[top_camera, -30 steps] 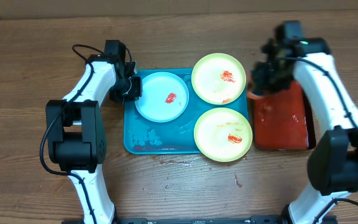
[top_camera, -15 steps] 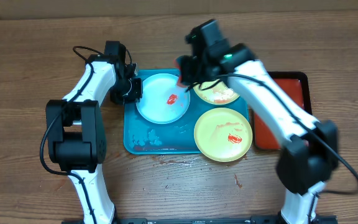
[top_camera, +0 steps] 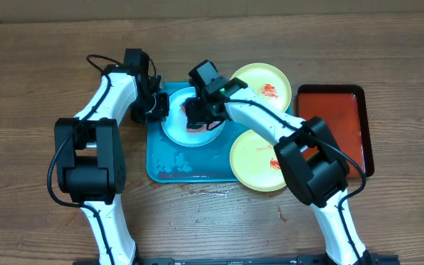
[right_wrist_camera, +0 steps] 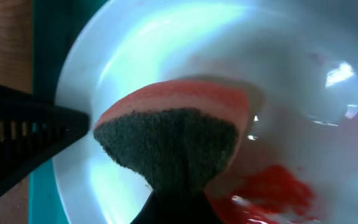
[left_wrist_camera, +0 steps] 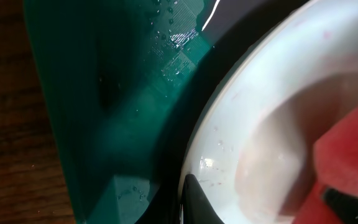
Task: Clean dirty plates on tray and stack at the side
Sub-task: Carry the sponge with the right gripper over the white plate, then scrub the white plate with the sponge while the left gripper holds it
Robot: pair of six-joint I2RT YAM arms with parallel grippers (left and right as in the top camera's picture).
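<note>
On the pale plate (top_camera: 177, 131), right gripper (top_camera: 197, 116) pinches sponge (right_wrist_camera: 173, 124); left gripper (top_camera: 157, 109) clamps rim.

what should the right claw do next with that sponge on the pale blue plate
Probably sweep the sponge sideways onto the red sauce smear and scrub it. The right claw holds the sponge down in the pale blue plate, the smear lies just beside it, and the left claw grips the plate's rim to steady it.
</note>
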